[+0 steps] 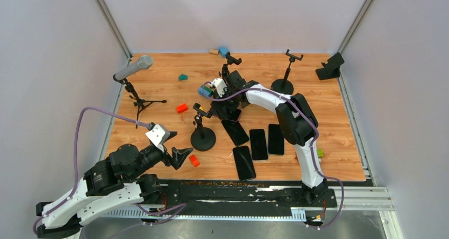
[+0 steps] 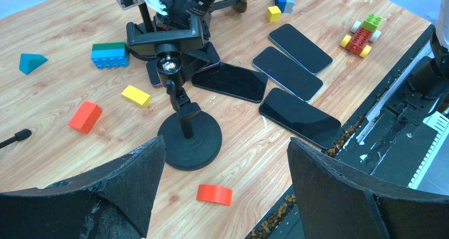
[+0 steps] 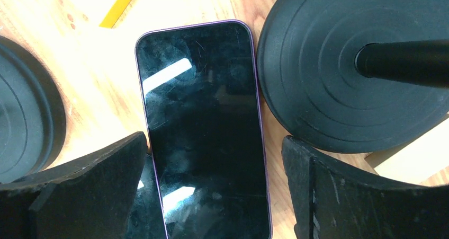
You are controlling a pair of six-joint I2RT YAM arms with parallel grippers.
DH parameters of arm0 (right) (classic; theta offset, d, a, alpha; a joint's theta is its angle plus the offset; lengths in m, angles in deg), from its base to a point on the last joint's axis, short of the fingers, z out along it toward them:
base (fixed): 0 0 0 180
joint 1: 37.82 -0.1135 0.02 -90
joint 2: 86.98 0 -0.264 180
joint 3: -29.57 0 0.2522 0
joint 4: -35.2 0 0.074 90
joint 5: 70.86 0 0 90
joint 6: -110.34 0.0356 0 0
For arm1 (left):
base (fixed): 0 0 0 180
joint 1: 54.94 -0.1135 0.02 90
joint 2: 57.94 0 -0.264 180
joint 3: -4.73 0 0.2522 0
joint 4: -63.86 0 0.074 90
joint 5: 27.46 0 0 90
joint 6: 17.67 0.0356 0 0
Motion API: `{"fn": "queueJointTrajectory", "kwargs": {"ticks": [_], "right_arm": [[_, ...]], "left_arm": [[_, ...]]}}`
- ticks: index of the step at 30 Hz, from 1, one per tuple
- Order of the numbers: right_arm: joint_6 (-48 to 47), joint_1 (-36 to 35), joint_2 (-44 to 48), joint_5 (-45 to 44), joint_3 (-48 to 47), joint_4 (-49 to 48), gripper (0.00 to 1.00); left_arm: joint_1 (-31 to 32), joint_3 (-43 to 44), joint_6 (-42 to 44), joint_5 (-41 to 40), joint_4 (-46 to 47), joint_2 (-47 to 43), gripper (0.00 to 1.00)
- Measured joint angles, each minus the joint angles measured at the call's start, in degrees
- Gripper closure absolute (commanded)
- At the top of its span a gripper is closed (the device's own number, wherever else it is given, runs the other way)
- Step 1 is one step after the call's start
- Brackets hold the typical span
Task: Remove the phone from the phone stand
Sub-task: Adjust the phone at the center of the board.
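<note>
Phone (image 3: 204, 127) lies flat, screen up, on the wooden table (image 3: 84, 48), purple rim showing, held by no clamp. It sits btwn two round black bases. One stand base (image 3: 317, 96) is just beside its right edge w/ a pole (image 3: 402, 64) coming off it. The second base (image 3: 24, 117) is off to the left, w/ a strip of wood btwn.

R gripper (image 3: 213, 143) hovers right over the phone, fingers (image 3: 95, 180) spread wide, one each side, gripping nothing. Top view: R arm (image 1: 275, 104) reaches out to mid-table.

Nearer the robot, four more phones (image 1: 258, 143) lie flat in a loose cluster.

L gripper (image 1: 177, 157) is held high near the front edge, fingers also apart & empty, facing a short stand (image 2: 188, 138). A red piece (image 2: 214, 194) lies just in front of it. Mic on tripod (image 1: 133, 68) stands far left.
</note>
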Motion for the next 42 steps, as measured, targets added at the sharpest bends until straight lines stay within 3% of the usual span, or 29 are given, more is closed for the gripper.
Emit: {"fn": "queueJointTrajectory", "kwargs": {"ticks": [16, 28, 32, 35, 37, 39, 42], "right_arm": [[2.1, -1.8, 1.7, -3.3, 2.4, 0.2, 0.01], [3.2, -2.3, 1.7, -4.6, 2.3, 0.7, 0.29], [3.4, -2.7, 1.7, -4.7, 2.2, 1.2, 0.27], [3.6, -2.9, 1.7, -4.8, 2.0, 1.7, 0.14], [3.9, -3.1, 1.7, -4.8, 1.9, 2.1, 0.11], [4.0, -3.4, 1.7, -5.1, 1.7, 2.4, 0.18], [4.0, -3.7, 1.7, -5.6, 1.7, 2.7, 0.44]], "left_arm": [[0.0, 0.0, 0.0, 0.4, 0.4, 0.1, 0.07], [0.0, 0.0, 0.0, 0.4, 0.5, 0.4, 0.06], [0.0, 0.0, 0.0, 0.4, 0.5, 0.5, 0.06], [0.0, 0.0, 0.0, 0.4, 0.6, 0.6, 0.06], [0.0, 0.0, 0.0, 0.4, 0.7, 0.7, 0.06], [0.0, 0.0, 0.0, 0.4, 0.7, 0.8, 0.06], [0.0, 0.0, 0.0, 0.5, 0.7, 0.9, 0.06]]}}
